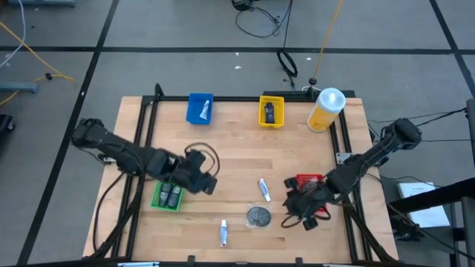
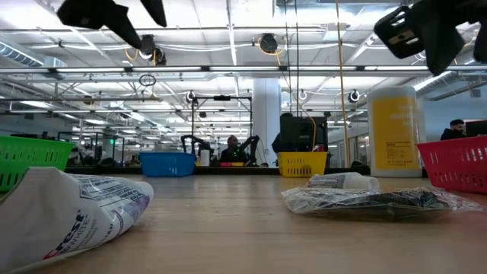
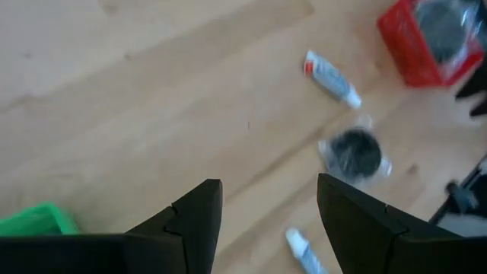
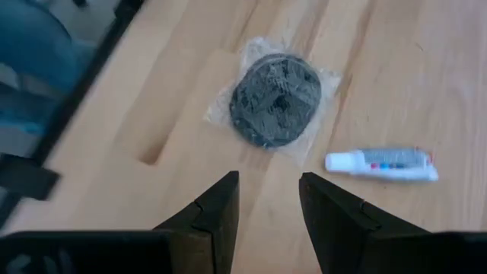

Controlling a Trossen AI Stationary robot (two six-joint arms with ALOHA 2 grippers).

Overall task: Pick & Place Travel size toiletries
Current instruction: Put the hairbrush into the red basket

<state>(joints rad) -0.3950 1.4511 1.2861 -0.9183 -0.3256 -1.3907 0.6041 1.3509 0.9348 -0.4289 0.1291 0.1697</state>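
Three toiletries lie loose on the wooden table: a dark grey disc in clear wrap [image 1: 258, 216] [image 4: 275, 99] [image 3: 354, 152], a white tube [image 1: 263, 189] [image 4: 380, 164] beyond it, and a second white tube [image 1: 223, 233] near the front edge. My left gripper [image 1: 210, 182] [image 3: 268, 190] hangs open above the table just right of the green tray [image 1: 167, 196], nothing between its fingers. My right gripper [image 1: 293, 208] [image 4: 268, 179] hangs open by the red tray [image 1: 308, 180], right of the disc, fingers slanting down toward it without touching.
The green tray holds dark bottles [image 1: 169, 195]; the red tray [image 3: 430, 38] holds a dark wrapped item. At the back stand a blue tray [image 1: 200, 107] with a tube, a yellow tray [image 1: 272, 111] with a dark bottle, and the big yellow bottle [image 1: 326, 109]. Bare wood spans the table's middle.
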